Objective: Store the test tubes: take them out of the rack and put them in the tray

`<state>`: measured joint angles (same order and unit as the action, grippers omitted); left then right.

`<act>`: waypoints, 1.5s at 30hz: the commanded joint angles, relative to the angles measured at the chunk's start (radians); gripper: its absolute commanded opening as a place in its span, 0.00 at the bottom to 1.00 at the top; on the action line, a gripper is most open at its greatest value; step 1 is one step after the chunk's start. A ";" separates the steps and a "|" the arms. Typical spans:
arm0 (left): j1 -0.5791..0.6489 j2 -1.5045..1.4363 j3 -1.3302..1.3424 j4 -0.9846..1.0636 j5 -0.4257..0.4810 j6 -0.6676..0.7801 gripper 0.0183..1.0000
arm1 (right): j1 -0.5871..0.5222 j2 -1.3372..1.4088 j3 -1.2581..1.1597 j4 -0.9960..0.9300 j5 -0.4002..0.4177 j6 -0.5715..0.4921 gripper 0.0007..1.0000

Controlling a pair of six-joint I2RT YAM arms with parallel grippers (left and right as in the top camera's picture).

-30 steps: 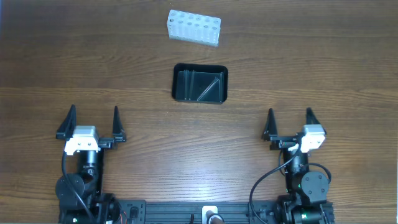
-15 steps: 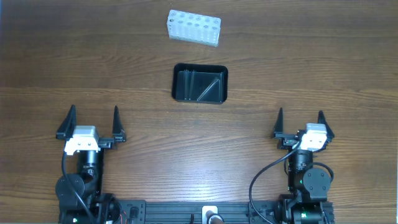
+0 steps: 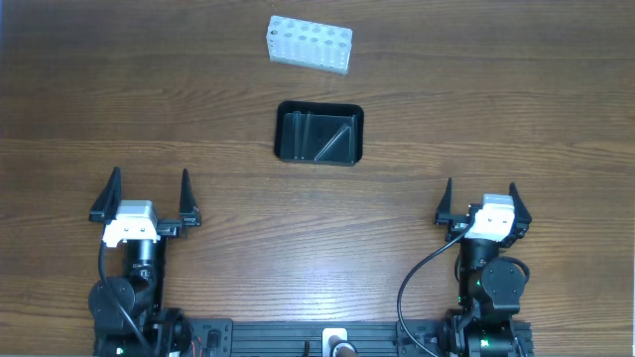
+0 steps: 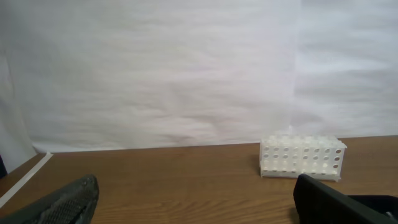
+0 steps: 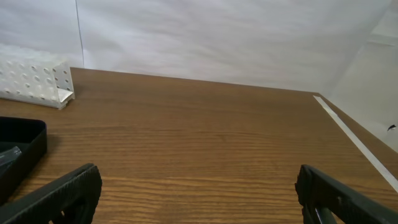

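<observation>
Test tubes point(image 3: 333, 140) lie in the black tray point(image 3: 282, 134), near the white rack point(image 3: 309, 45). They look light, slick and breakable, best pinched gently mid-length. Left gripper point(image 3: 149, 176) and right gripper point(image 3: 481, 184) both gape empty.

Legible markings: none found.
The white rack point(image 3: 309, 45) at upper centre of the top view, the black tray point(image 3: 280, 134) just below it and the wooden table point(image 3: 149, 109) bear no readable text, numbers, labels or signs.
</observation>
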<state>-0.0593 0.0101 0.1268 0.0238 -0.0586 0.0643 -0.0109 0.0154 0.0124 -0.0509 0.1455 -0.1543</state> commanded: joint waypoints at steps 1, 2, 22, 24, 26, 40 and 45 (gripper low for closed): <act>0.005 -0.007 -0.003 0.004 0.011 0.014 1.00 | -0.006 -0.011 -0.007 -0.006 0.017 0.046 0.99; 0.005 -0.007 -0.003 0.004 0.011 0.014 1.00 | -0.006 -0.010 -0.007 -0.010 0.017 0.045 0.99; 0.005 -0.007 -0.003 0.004 0.011 0.014 1.00 | -0.006 -0.008 -0.007 -0.010 0.013 0.119 0.99; 0.005 -0.007 -0.003 0.004 0.011 0.014 1.00 | -0.006 -0.008 -0.007 -0.010 0.013 0.120 0.99; 0.005 -0.007 -0.003 0.004 0.011 0.014 1.00 | -0.006 -0.008 -0.007 -0.010 0.013 0.120 0.99; 0.005 -0.007 -0.003 0.004 0.011 0.014 1.00 | -0.006 -0.008 -0.007 -0.010 0.013 0.120 0.99; 0.005 -0.007 -0.003 0.004 0.011 0.014 1.00 | -0.006 -0.008 -0.007 -0.010 0.013 0.120 0.99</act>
<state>-0.0593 0.0101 0.1268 0.0238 -0.0586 0.0647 -0.0109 0.0154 0.0124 -0.0593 0.1490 -0.0315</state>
